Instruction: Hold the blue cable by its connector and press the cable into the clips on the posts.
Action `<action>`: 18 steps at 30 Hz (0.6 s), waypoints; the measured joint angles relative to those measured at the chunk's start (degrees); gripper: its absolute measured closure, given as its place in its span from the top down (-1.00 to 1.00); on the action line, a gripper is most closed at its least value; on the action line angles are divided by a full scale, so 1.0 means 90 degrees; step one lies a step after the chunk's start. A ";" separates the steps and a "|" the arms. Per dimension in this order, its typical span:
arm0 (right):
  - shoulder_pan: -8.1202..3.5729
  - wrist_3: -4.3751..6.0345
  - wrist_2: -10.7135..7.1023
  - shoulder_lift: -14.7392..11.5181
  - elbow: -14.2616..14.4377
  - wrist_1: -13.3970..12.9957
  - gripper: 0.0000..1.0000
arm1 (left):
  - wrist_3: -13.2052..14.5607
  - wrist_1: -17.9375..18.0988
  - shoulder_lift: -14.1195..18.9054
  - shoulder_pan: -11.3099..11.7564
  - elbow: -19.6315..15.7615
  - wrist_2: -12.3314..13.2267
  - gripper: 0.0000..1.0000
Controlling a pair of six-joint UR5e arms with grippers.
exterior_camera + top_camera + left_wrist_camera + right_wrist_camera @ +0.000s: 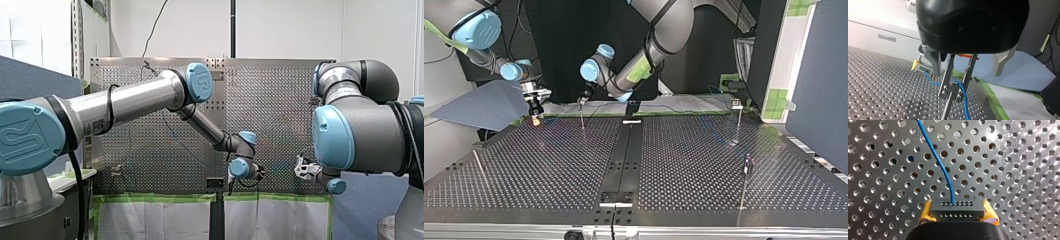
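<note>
Here | right wrist: right tool point(958, 213) clamps connector point(958, 207); left wrist alone: left tool point(952, 94) apart astride post point(946, 110), cable point(964, 105).

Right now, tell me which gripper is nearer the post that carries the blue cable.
Left. My left gripper straddles the top of the post; my right gripper stands apart to one side of it, shut on the connector.

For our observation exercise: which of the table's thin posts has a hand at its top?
The far post left of the top view's middle strip: my left hand is at its top; the others stand alone.
</note>
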 joint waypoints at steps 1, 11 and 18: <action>0.0000 0.0000 0.0000 0.0001 0.0000 0.0000 -1.00 | -0.0003 0.0001 0.0000 -0.0004 0.0000 -0.0004 1.00; 0.0005 -0.0005 0.0000 0.0020 0.0000 0.0000 -1.00 | -0.0016 0.0007 0.0000 -0.0021 0.0019 -0.0018 1.00; 0.0004 -0.0002 0.0000 0.0039 0.0000 -0.0007 -1.00 | -0.0017 0.0005 0.0000 -0.0028 0.0023 -0.0012 1.00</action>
